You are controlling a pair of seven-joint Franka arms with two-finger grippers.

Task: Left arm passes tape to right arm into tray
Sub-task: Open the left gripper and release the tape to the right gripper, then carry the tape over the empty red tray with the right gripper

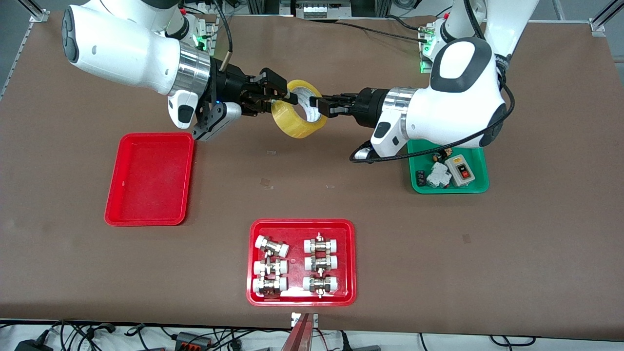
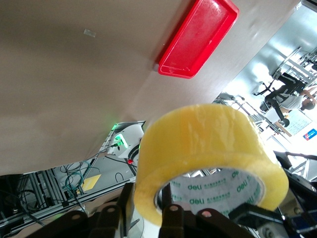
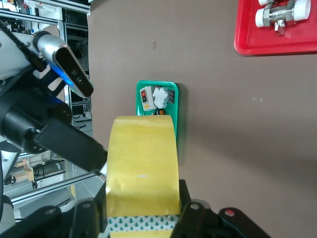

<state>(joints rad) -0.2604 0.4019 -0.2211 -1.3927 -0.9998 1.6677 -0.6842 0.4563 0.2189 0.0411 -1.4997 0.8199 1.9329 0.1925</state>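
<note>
The tape [image 1: 298, 109] is held in the air over the bare brown tabletop [image 1: 312, 204], between the two arms. The left gripper [image 1: 319, 106] meets the roll from the 3 o'clock side of the front view; its fingers are opening around the roll's wall. The right gripper [image 1: 285, 96] meets it from the 9 o'clock side, with its fingers also set on the wall of the roll.

The plain red tray [image 1: 150, 179] lies on the tabletop toward the right arm's end, at about 8 o'clock from the tape in the front view. The red tray of fittings [image 1: 302, 262] sits nearest the front camera. The green tray [image 1: 448, 171] lies under the left arm.

The left wrist view shows the roll's pale printed core [image 2: 218, 191] and one finger [image 2: 171, 220] inside the ring, another outside it; the front view shows the pale core too. The right wrist view shows the yellow outer band [image 3: 142, 166] pinched between that gripper's fingers [image 3: 190, 213], with the green tray [image 3: 179, 119] and a corner of the fittings tray [image 3: 257, 42] below.
</note>
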